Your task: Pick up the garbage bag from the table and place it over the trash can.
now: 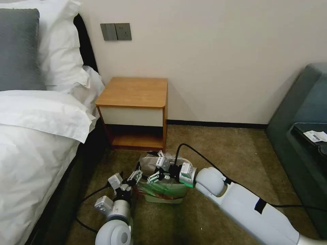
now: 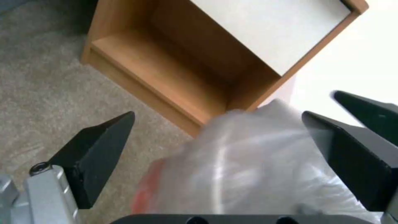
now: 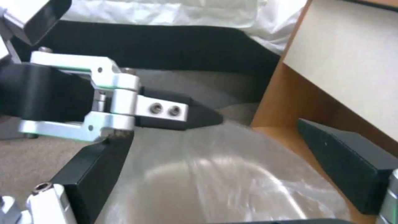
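— Fingers of the left gripper [image 1: 136, 175] stand wide apart at the left side of the trash can [image 1: 163, 196]; no plastic is pinched between them.

— And the right gripper [image 1: 157, 172]?

— Also spread apart, over the can's mouth. The garbage bag [image 1: 152, 162] sits on the can, on the carpet [image 1: 218, 149] before the nightstand [image 1: 134, 92].

A bed [image 1: 30, 146] with white linen runs along the left side of the carpeted floor [image 1: 221, 149], a grey pillow [image 1: 18, 51] leaning at its head against white pillows [image 1: 59, 47]. A double wall switch plate [image 1: 116, 31] sits on the cream wall [image 1: 221, 51]. At the right edge stands a dark teal sofa [image 1: 293, 112], a white paper slip [image 1: 316, 135] lying on it.
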Available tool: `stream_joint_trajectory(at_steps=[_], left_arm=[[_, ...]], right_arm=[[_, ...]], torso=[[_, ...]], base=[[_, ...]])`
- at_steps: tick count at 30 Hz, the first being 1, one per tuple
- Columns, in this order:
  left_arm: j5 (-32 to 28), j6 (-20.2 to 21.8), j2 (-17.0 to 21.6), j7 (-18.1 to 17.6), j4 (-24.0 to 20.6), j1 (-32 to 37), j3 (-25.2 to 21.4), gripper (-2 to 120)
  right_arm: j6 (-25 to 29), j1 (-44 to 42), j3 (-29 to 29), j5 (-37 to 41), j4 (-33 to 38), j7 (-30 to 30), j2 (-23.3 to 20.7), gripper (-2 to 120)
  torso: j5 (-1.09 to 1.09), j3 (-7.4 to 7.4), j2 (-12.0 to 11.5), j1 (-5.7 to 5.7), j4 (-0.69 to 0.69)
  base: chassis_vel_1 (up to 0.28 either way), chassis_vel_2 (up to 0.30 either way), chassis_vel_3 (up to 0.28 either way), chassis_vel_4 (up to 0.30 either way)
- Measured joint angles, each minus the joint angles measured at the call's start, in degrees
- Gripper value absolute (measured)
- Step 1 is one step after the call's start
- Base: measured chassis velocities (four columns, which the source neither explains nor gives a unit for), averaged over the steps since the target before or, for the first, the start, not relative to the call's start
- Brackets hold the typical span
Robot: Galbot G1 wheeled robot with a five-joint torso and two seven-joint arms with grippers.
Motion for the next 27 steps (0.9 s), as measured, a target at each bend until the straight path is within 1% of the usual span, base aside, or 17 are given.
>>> stream_joint_trajectory(at_steps=[5,11,16,18,19,21,22,23,25,26,27], left_arm=[[-0.04,0.04,-0.11,-0.03,-0.32,0.2,0.2,100],[-0.11,0.05,-0.17,-0.09,-1.21,0.22,0.01,100],[0.4,-0.14,-0.22,-0.09,-1.83,0.28,-0.77,100],[1.26,-0.4,-0.21,0.29,-2.24,0.43,-1.15,100],[1.26,-0.4,-0.21,0.29,-2.24,0.43,-1.15,100],[2.23,-0.59,0.24,1.26,-2.73,0.43,-1.58,100],[2.81,-0.68,0.99,2.36,-2.83,0.02,-1.99,100],[2.81,-0.68,0.99,2.36,-2.83,0.02,-1.99,100],[3.53,-1.17,2.62,4.14,-2.58,-1.4,-2.77,100],[3.74,-2.49,3.57,5.52,-1.92,-2.3,-3.16,100],[3.74,-2.49,3.57,5.52,-1.92,-2.3,-3.16,100]], right_arm=[[0.45,0.67,-0.8,-1.4,-2.11,-0.24,0.96,100],[1.04,0.26,-0.74,-2.2,-3.32,-0.49,1.03,100],[1.34,-0.55,0.92,-2.34,-2.88,-0.53,0.78,100],[1.41,-1.42,2.78,-2.34,-1.52,-0.46,0.41,100],[1.41,-1.42,2.78,-2.34,-1.52,-0.46,0.41,100],[1.59,-3.34,5.37,-2.31,0.54,-0.24,-0.3,100],[1.76,-5.17,7.75,-2.29,2.14,0.03,-0.86,100],[1.76,-5.17,7.75,-2.29,2.14,0.03,-0.86,100],[2.04,-8.45,11.64,-2.22,4.84,1.66,-1.82,100],[2.08,-10.53,14.09,-2.17,6.5,3.61,-2.26,100],[2.08,-10.53,14.09,-2.17,6.5,3.61,-2.26,100]], torso=[[0.0,0.0,0.0,0.0,0.0],[0.0,0.0,0.0,0.0,0.0],[0.0,0.0,0.0,0.0,0.0],[0.0,0.0,0.0,0.0,0.0],[0.0,0.0,0.0,0.0,0.0],[0.0,0.0,0.0,0.0,0.01],[0.01,0.0,0.0,0.0,0.01],[0.01,0.0,0.0,0.0,0.01],[0.0,0.0,0.0,0.0,-0.01],[0.01,0.0,0.0,0.0,0.0],[0.01,0.0,0.0,0.0,0.0]], base=[[0.0,0.0,0.0,0.0],[0.0,0.0,0.0,0.0],[0.0,0.0,0.0,0.0],[0.0,0.0,0.0,0.0],[0.0,0.0,0.0,0.0],[0.0,0.0,0.0,0.0],[0.0,0.0,0.0,0.0],[0.0,0.0,0.0,0.0],[0.0,0.0,0.0,0.0],[0.0,0.0,0.0,0.0],[0.0,0.0,0.0,0.0]])
